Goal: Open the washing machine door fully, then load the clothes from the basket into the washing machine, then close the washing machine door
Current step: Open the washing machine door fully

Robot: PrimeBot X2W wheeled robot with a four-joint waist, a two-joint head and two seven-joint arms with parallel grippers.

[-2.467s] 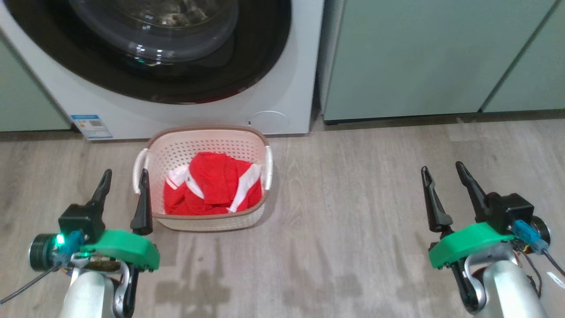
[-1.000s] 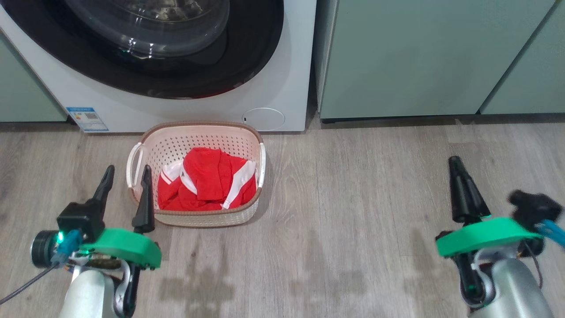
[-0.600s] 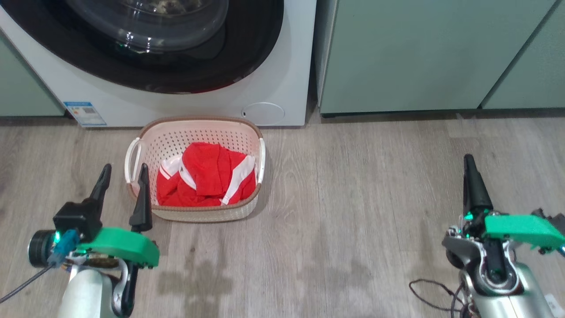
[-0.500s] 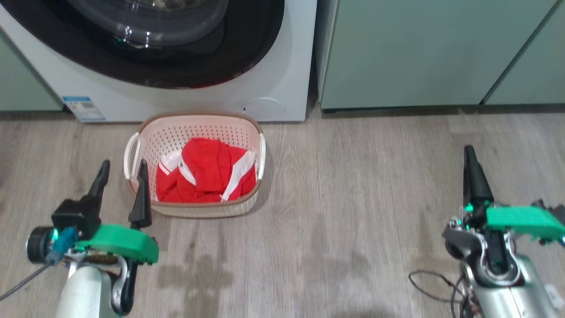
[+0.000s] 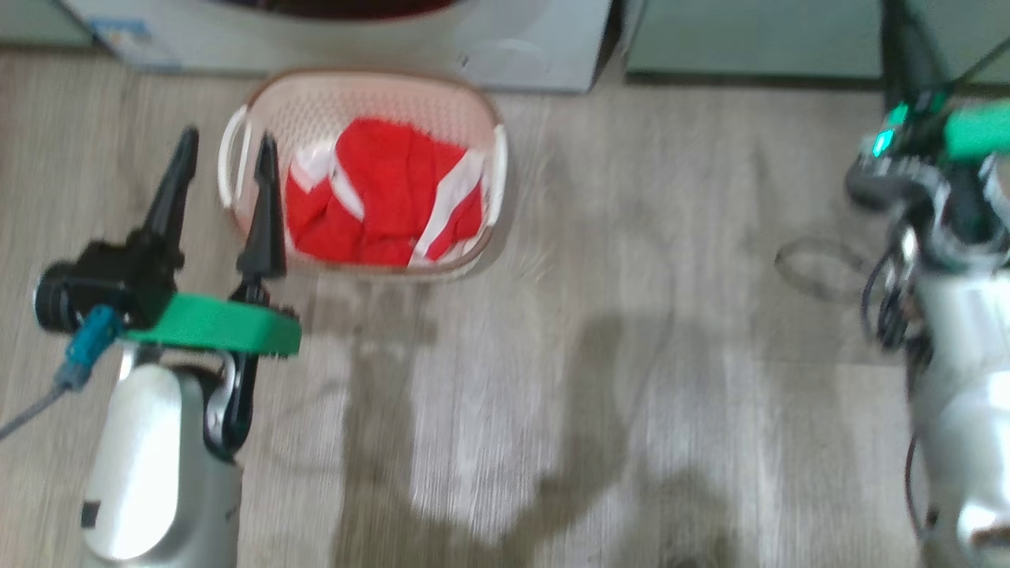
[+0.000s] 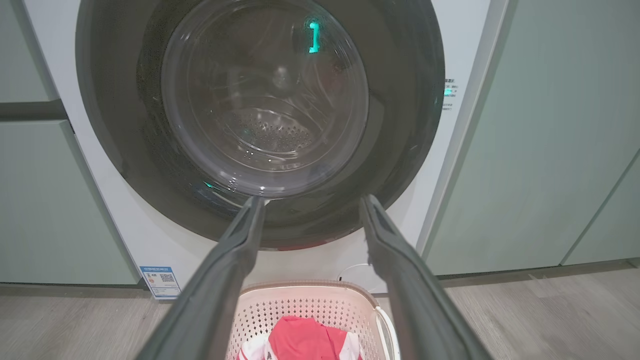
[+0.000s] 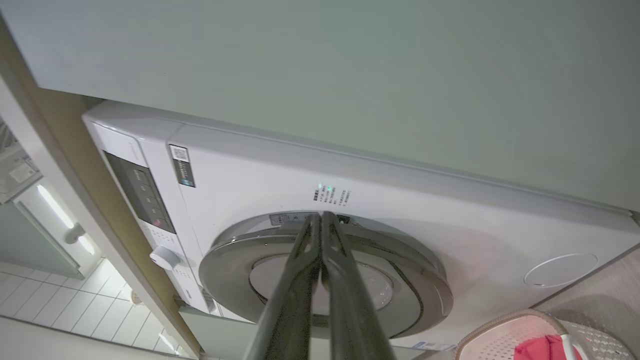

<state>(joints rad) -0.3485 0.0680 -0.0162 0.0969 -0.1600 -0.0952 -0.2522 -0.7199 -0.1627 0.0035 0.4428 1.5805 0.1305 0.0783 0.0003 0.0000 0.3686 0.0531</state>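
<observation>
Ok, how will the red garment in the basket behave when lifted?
The red garment lies crumpled in folds, so probably floppy: expect it to drape and unfold. It looks light; the perforated basket might shift if fabric snags.

Grey wood-look plank floor (image 5: 592,355) across the head view, soft shadows (image 5: 615,457) at lower centre. Pale green cabinet fronts (image 6: 540,150) at right of the left wrist view, dark plinth gap (image 6: 525,274) beneath. White tiled floor (image 7: 75,310) and glowing strip light (image 7: 55,207) at lower left of the right wrist view.
</observation>
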